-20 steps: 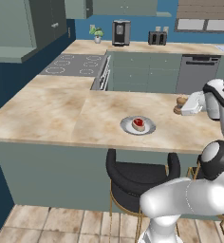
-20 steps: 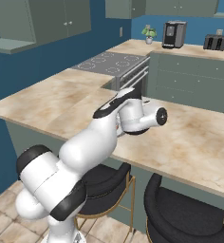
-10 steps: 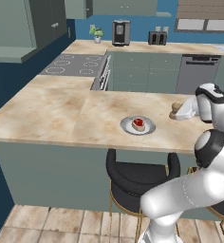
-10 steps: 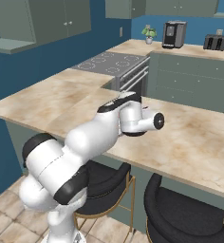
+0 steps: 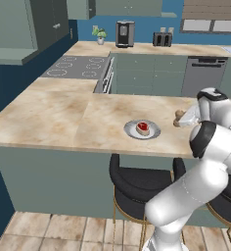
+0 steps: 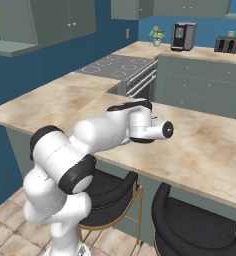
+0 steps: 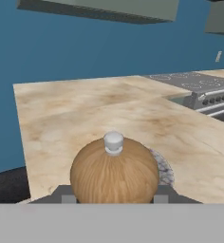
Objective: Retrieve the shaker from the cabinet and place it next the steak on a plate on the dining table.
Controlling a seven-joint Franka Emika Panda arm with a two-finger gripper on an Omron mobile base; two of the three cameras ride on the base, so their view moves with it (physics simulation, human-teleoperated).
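Observation:
The brown wooden shaker is clamped in my gripper, low over the beige dining table and a short way right of the plate. The small red steak lies in the middle of that silver plate. The hand view has the shaker's round top with its pale knob sitting between my fingertips, gripper shut on it. A bit of the plate's rim peeks out behind the shaker. I cannot tell if the shaker touches the table. In the right base view my arm covers plate and hand.
Black stools stand under the table's near edge. The cooktop sits on the counter behind, and a coffee machine and toaster at the back wall. Grey-green wall cabinets hang at the upper left.
My hand has carried the shaker down and to the left, closer to the plate and the tabletop. The grip on it has stayed the same.

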